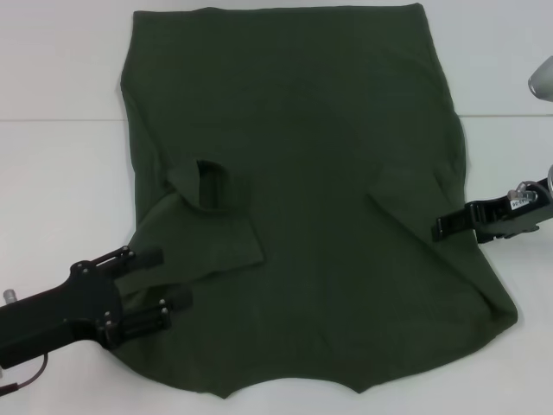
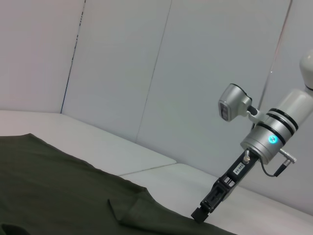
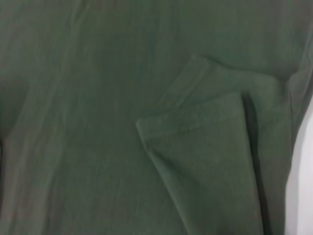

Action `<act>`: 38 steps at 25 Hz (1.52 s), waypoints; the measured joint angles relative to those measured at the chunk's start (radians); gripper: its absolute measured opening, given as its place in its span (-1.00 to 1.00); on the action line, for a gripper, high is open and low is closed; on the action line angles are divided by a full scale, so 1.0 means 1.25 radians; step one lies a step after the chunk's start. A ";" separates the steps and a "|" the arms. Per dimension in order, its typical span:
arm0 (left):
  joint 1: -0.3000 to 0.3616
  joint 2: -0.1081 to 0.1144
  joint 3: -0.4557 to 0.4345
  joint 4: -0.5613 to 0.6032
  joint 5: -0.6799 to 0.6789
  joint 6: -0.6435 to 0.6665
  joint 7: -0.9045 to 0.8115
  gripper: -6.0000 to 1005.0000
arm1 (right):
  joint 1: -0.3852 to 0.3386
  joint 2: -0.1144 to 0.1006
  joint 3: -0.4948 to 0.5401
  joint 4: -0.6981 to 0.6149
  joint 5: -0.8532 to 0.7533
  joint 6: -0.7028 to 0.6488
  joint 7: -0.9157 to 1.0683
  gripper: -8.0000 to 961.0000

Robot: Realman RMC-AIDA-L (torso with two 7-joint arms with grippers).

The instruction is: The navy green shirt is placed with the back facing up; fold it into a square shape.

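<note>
The navy green shirt point(image 1: 302, 130) lies flat on the white table point(image 1: 52, 173), hem far from me and neck end near me. Both sleeves are folded inward onto the body: the left sleeve point(image 1: 216, 233) and the right sleeve point(image 1: 406, 216). My left gripper point(image 1: 175, 277) is open, over the shirt's near left edge, with cloth under its fingers point(image 1: 143, 258). My right gripper point(image 1: 436, 229) is shut, its tip at the shirt's right edge beside the folded sleeve. The left wrist view shows it point(image 2: 199, 214) touching the shirt point(image 2: 49, 186). The right wrist view shows the folded sleeve point(image 3: 205, 147).
Bare white table shows left and right of the shirt, with a seam line point(image 1: 60, 119) across it. Pale wall panels point(image 2: 122, 73) stand behind the table. Part of the right arm's silver body point(image 1: 543, 78) shows at the right edge.
</note>
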State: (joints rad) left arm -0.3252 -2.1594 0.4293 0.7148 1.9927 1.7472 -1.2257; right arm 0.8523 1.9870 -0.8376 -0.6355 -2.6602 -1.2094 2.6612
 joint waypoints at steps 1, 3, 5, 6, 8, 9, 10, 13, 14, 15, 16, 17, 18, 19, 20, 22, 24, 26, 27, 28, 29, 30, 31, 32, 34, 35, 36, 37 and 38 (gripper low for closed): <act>0.000 0.000 0.000 0.000 0.000 0.000 0.000 0.64 | -0.001 0.001 0.000 0.000 0.001 0.000 -0.001 0.79; 0.000 0.000 0.000 0.000 0.000 0.000 0.000 0.64 | -0.001 0.002 0.000 0.000 0.002 0.000 -0.004 0.79; 0.000 0.000 -0.001 0.000 0.000 0.000 0.000 0.64 | -0.001 0.004 0.000 0.000 0.002 0.000 -0.007 0.79; 0.000 0.000 -0.001 0.000 0.000 0.000 0.000 0.64 | -0.001 0.005 0.000 0.000 0.002 0.000 -0.008 0.79; 0.000 0.000 0.000 -0.001 0.000 0.000 0.000 0.64 | 0.000 0.006 0.000 0.000 0.003 0.000 -0.009 0.79; 0.000 0.000 0.000 -0.001 0.000 0.000 0.000 0.64 | 0.000 0.006 0.000 0.000 0.003 0.000 -0.010 0.79; 0.000 0.000 0.001 -0.001 0.000 0.000 0.000 0.64 | 0.000 0.007 0.000 0.000 0.003 0.000 -0.010 0.79; 0.000 0.000 0.001 -0.001 0.000 0.000 0.000 0.64 | 0.001 0.008 0.002 0.000 0.007 -0.002 -0.011 0.79; 0.000 0.000 0.000 -0.001 0.000 0.000 0.000 0.64 | 0.001 0.008 0.004 0.000 0.014 -0.005 -0.014 0.79; 0.000 0.000 0.000 -0.001 0.000 0.000 0.000 0.64 | 0.001 0.008 0.005 0.000 0.021 -0.008 -0.017 0.79; 0.000 0.000 0.000 -0.001 0.000 0.000 0.000 0.64 | 0.001 0.008 0.005 0.000 0.036 -0.012 -0.024 0.79; 0.001 -0.001 0.000 -0.001 0.000 0.000 0.000 0.64 | 0.000 0.008 0.005 0.000 0.052 -0.017 -0.031 0.79; 0.001 -0.001 0.000 -0.001 0.000 0.000 0.000 0.64 | -0.001 0.008 0.005 0.000 0.068 -0.023 -0.038 0.79; 0.001 -0.001 0.000 -0.001 0.000 0.000 0.000 0.64 | -0.001 0.007 0.005 0.001 0.081 -0.028 -0.044 0.79; 0.001 -0.002 0.000 -0.001 0.000 0.000 0.000 0.64 | -0.002 0.007 0.004 0.001 0.092 -0.032 -0.049 0.79; 0.001 -0.002 0.001 -0.001 0.000 0.000 0.000 0.64 | -0.001 0.009 0.002 0.003 0.116 -0.040 -0.064 0.79; 0.001 -0.002 0.001 -0.001 0.000 0.000 0.000 0.64 | 0.004 0.013 0.001 0.009 0.139 -0.052 -0.083 0.79; 0.001 -0.002 0.001 -0.001 0.000 0.000 0.000 0.64 | 0.015 0.020 0.000 0.021 0.160 -0.072 -0.109 0.79; 0.001 -0.002 0.001 -0.001 0.000 0.000 0.000 0.64 | 0.020 0.023 0.000 0.028 0.164 -0.080 -0.121 0.79; 0.001 -0.002 0.001 -0.001 0.000 0.000 0.000 0.64 | 0.025 0.026 0.000 0.033 0.168 -0.090 -0.133 0.79; 0.001 -0.002 0.001 -0.001 0.000 0.000 0.000 0.64 | 0.028 0.030 0.000 0.036 0.168 -0.095 -0.142 0.79; 0.001 -0.002 0.001 -0.001 0.000 0.000 0.000 0.64 | 0.031 0.033 0.000 0.038 0.169 -0.102 -0.151 0.79; 0.001 -0.002 0.001 -0.001 0.000 0.000 0.000 0.64 | 0.033 0.035 0.000 0.039 0.169 -0.105 -0.159 0.79; 0.001 -0.002 0.001 -0.001 0.000 0.000 0.000 0.64 | 0.033 0.035 0.000 0.039 0.169 -0.111 -0.166 0.79; 0.000 -0.002 0.001 -0.001 0.000 -0.001 0.000 0.64 | 0.029 0.035 0.004 0.038 0.171 -0.122 -0.178 0.79; -0.001 -0.002 0.001 -0.001 0.000 -0.001 0.000 0.64 | 0.022 0.033 0.007 0.034 0.181 -0.131 -0.190 0.79; -0.001 -0.002 0.001 -0.001 0.000 -0.001 -0.001 0.64 | 0.016 0.031 0.010 0.031 0.193 -0.141 -0.203 0.79; -0.001 -0.002 0.000 -0.001 0.000 -0.001 -0.003 0.64 | 0.005 0.026 0.014 0.025 0.215 -0.157 -0.225 0.79; -0.001 -0.002 -0.001 -0.001 -0.001 -0.001 -0.013 0.63 | -0.007 0.022 0.016 0.021 0.243 -0.177 -0.248 0.79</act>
State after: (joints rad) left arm -0.3263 -2.1613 0.4278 0.7138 1.9911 1.7463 -1.2417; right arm 0.8437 2.0146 -0.8181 -0.6096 -2.3565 -1.4307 2.3510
